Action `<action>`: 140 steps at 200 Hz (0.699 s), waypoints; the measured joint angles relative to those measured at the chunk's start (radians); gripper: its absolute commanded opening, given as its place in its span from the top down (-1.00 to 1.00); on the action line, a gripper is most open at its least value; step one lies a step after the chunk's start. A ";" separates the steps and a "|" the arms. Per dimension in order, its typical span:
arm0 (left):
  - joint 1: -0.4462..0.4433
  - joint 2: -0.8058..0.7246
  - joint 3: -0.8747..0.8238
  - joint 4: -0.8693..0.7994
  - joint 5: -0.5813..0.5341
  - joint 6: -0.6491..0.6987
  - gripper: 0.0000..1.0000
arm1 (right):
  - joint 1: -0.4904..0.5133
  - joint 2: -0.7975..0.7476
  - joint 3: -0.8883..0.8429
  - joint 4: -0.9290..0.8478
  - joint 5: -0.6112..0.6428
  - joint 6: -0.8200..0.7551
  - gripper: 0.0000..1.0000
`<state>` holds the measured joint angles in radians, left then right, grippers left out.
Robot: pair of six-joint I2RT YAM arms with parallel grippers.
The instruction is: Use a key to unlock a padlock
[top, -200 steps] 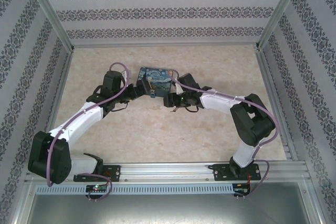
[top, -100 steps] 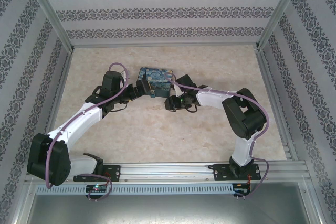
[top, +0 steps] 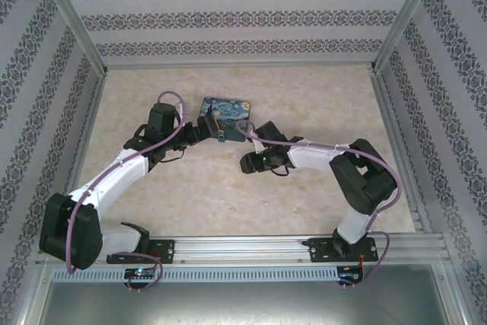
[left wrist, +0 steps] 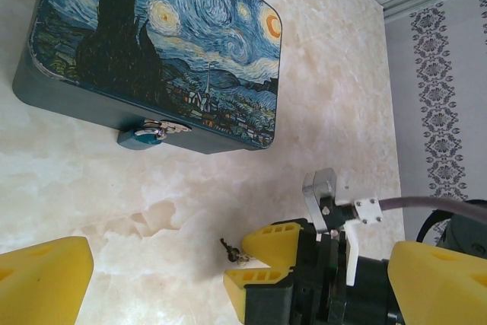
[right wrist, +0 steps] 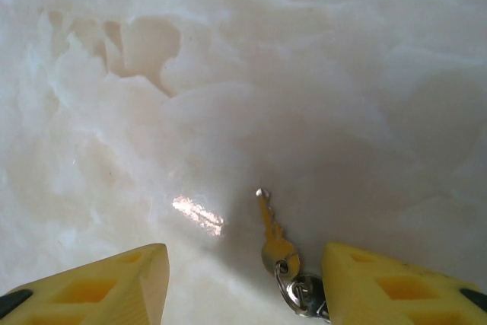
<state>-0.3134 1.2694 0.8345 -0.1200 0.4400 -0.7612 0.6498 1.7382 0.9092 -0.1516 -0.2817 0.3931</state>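
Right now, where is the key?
In the right wrist view, the key sits between the right gripper's open fingers, close to the image-right finger; the padlock hangs apart on the box front.

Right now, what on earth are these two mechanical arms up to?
Two robot arms are working on opening a small padlock that hangs on the front of a painted box. The right claw is open, low over the table, with the key between its fingers; the key seems to lie there, not gripped. The left claw, also open, hovers beside the box near the padlock. The key is not in the padlock yet.
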 measured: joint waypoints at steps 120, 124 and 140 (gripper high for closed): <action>0.000 0.072 0.102 -0.116 -0.018 -0.034 -0.99 | 0.113 0.062 0.120 -0.203 0.249 -0.008 0.31; 0.000 0.073 0.104 -0.120 -0.021 -0.035 -0.99 | 0.116 0.066 0.125 -0.208 0.257 -0.008 0.33; 0.000 0.073 0.105 -0.134 -0.032 -0.043 -0.99 | 0.131 0.081 0.146 -0.234 0.294 -0.007 0.40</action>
<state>-0.3134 1.3422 0.9394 -0.2535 0.4080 -0.8047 0.7811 1.8194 1.0554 -0.3859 0.0124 0.3862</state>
